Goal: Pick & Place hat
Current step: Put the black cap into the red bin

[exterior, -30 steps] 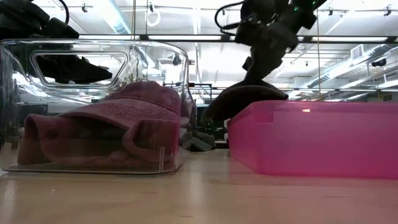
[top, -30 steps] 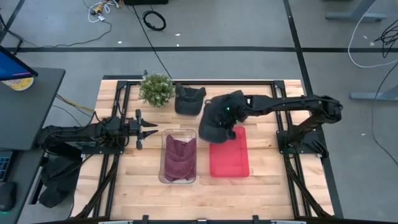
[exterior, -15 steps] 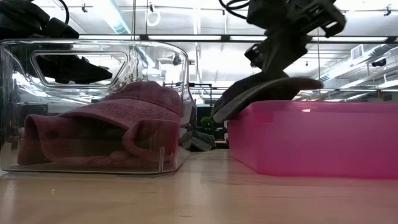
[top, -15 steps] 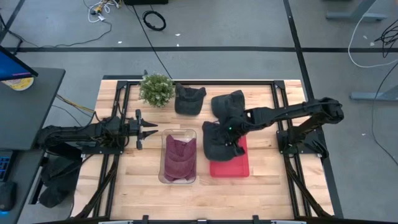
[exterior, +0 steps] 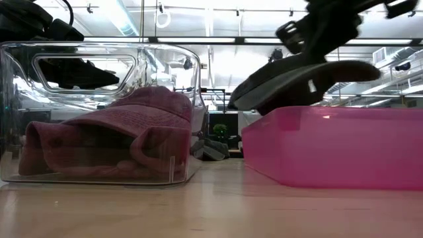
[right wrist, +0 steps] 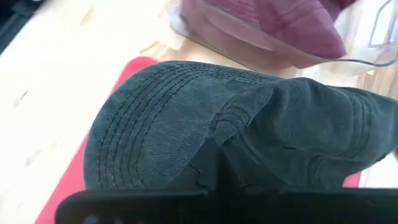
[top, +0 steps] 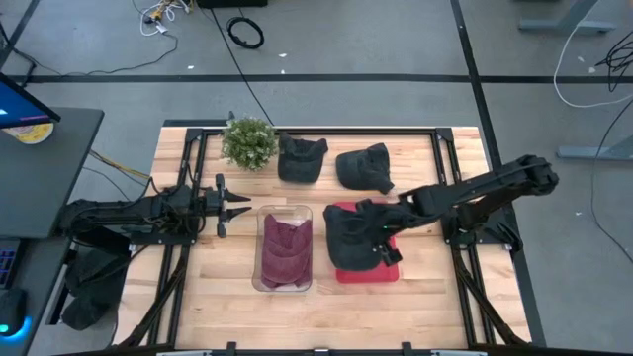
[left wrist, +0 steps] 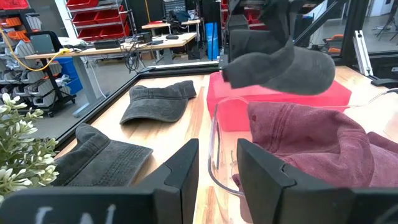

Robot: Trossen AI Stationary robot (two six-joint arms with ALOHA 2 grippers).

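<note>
right gripper (top: 381, 233) is pinching the dark hat (top: 348, 237) above the pink bin (top: 388, 270) ready to drop it, left gripper (top: 235, 206) waits slightly open by the table's left edge

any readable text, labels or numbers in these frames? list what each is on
None can be read.
Left gripper housing: pale marks along the left wrist picture's bottom edge, cut off and blurred, unreadable.
Hats, clear bin, pink bin: no print visible.
</note>
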